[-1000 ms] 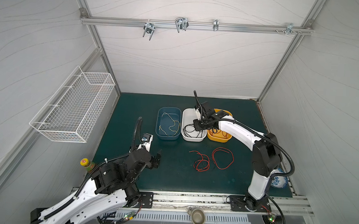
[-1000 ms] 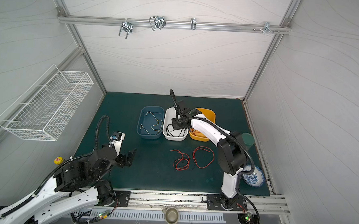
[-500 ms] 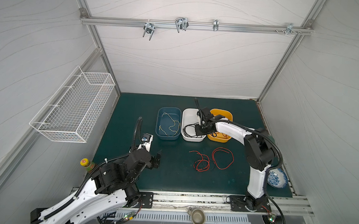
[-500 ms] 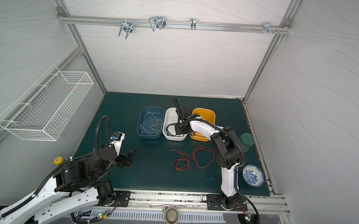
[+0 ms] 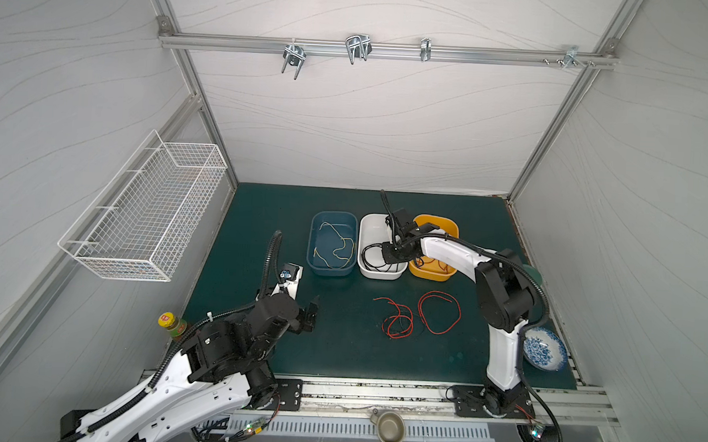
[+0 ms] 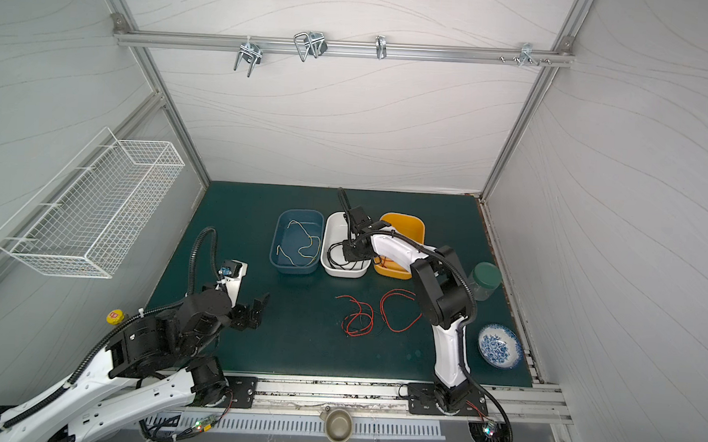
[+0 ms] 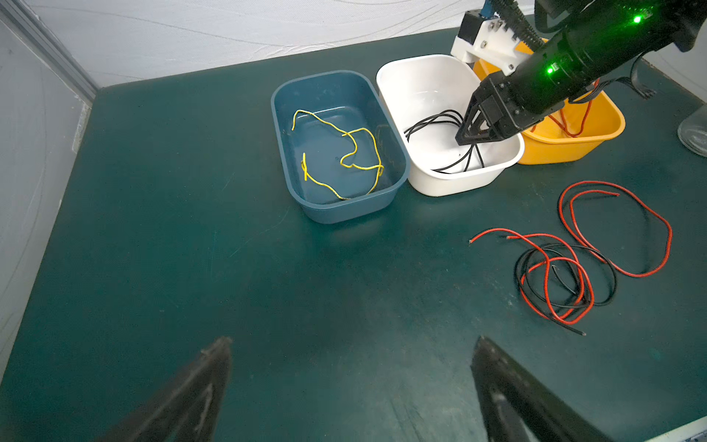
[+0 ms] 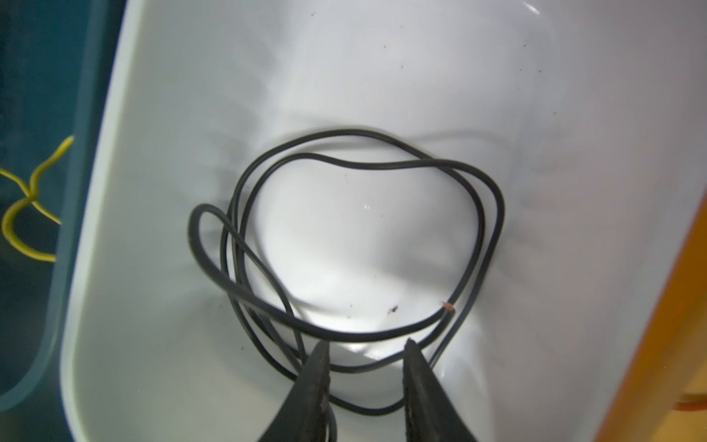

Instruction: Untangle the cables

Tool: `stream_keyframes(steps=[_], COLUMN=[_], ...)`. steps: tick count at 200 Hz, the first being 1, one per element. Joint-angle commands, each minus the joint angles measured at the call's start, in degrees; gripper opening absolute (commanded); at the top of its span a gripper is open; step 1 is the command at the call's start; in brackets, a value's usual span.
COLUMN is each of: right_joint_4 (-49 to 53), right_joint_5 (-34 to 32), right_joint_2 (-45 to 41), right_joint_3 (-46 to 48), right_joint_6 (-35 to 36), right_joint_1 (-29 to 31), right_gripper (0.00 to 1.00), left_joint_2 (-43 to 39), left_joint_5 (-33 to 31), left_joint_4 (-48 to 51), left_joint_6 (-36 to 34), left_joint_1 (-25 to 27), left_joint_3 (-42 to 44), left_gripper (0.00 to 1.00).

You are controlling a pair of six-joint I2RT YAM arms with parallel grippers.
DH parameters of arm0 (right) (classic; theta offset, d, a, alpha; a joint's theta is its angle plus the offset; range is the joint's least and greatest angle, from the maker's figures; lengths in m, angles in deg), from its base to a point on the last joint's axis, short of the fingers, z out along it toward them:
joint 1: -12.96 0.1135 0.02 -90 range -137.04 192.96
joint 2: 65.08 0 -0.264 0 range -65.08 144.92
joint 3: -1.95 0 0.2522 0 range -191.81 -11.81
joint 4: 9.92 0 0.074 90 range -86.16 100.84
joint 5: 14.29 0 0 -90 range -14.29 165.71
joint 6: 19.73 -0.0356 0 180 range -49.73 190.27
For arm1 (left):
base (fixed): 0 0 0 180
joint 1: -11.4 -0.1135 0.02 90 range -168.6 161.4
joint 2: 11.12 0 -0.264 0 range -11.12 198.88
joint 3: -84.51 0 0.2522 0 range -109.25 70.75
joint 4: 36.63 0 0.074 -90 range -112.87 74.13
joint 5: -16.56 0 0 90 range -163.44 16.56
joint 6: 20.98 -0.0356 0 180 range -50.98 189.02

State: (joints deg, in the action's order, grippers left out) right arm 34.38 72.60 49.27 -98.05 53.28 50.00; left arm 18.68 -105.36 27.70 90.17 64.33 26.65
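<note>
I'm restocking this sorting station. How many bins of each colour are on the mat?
Blue bin: 1
White bin: 1
Orange bin: 1
Total: 3

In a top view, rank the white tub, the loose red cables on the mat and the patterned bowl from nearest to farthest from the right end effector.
1. The white tub: the right end effector is down inside it.
2. The loose red cables: on the mat, toward the front.
3. The patterned bowl: front right corner.
</note>
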Motion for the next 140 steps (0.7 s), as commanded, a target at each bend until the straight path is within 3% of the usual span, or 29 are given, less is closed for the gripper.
stream_keyframes(steps=[1, 39, 88, 106, 127, 140], right_joint_4=[2.2, 2.9, 2.4, 0.9, -1.2, -1.9], right_joint_5=[-1.2, -1.7, 1.9, 7.3, 18.1, 19.6], right_joint_2=[-5.0, -9.8, -15.5, -17.7, -18.8, -20.1], right_joint_3=[-0.4, -0.7, 0.9, 2.8, 5.3, 6.9], right_joint_6=[0.7, 1.2, -0.3, -2.2, -6.1, -7.5], right_joint_1=[-0.1, -0.1, -0.4, -1.3, -3.7, -4.3], right_gripper=[0.39, 0.52, 0.55, 0.58, 0.59, 0.58], left_joint_2=[0.3, 0.3, 0.5, 0.8, 1.0, 1.1], left_joint_5=[-0.1, 0.0, 0.2, 0.5, 0.6, 0.7], left_joint_4=[-1.7, -1.6, -1.8, -1.8, -1.8, -1.8], left_joint_6=[-0.2, -0.2, -0.2, -0.2, -0.2, -0.1], left_joint_1=[-0.2, -0.2, -0.3, -0.3, -0.3, -0.3], left_joint_3=[-0.1, -0.1, 0.0, -0.1, -0.1, -0.1], left_gripper=[0.99, 0.99, 0.99, 0.99, 0.99, 0.99])
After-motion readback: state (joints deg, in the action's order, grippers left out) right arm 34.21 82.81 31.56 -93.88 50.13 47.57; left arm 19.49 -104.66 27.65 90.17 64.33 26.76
